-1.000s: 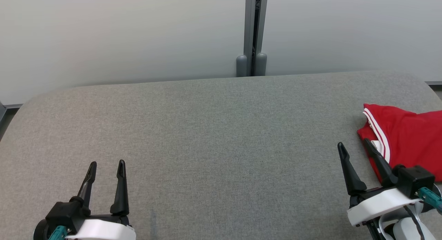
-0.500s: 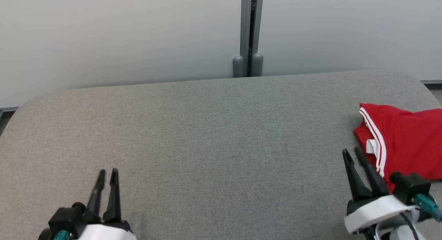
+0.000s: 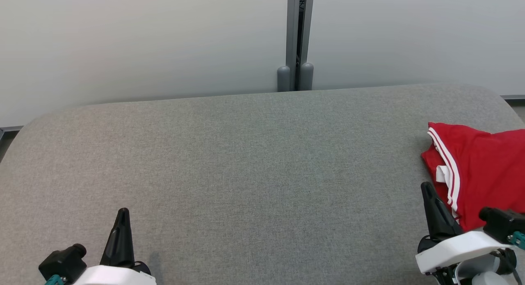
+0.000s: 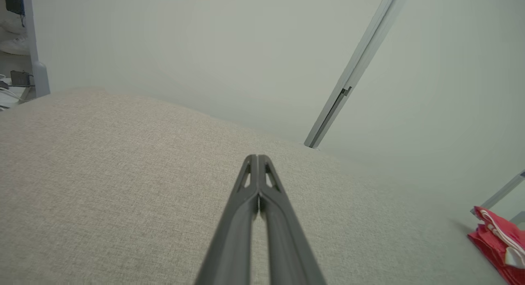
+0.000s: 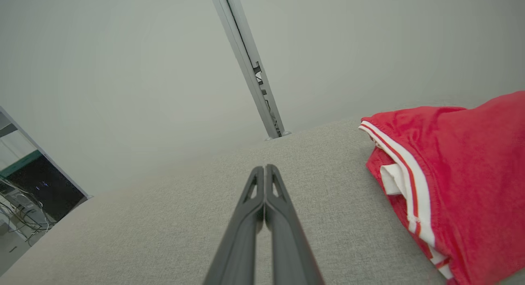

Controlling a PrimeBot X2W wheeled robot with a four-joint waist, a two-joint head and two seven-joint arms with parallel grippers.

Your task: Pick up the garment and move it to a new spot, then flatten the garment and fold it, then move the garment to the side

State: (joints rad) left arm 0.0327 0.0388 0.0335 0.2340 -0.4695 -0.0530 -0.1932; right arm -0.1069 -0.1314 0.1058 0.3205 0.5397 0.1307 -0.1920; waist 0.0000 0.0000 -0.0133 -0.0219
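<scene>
The garment (image 3: 480, 170) is red with white stripes along one edge, lying folded at the right edge of the grey cloth-covered table (image 3: 254, 153). It also appears at the right in the right wrist view as the garment (image 5: 463, 178), and far right in the left wrist view as the garment (image 4: 498, 240). My right gripper (image 3: 426, 188) is shut and empty, just left of the garment's near corner. The right gripper (image 5: 265, 168) shows its fingers pressed together above bare cloth. My left gripper (image 3: 123, 213) is shut and empty at the lower left; the left gripper (image 4: 257, 157) holds nothing.
A pale wall with a grey vertical post (image 3: 298, 39) runs behind the table's far edge. The table's rounded corners drop off at the left and right. At the far left of the right wrist view, a dark area with cables (image 5: 24, 194) lies beyond the table.
Both grippers went from open to shut with nothing between the fingers. Both also drew back toward the bottom of the head view. The garment has stayed in place.
</scene>
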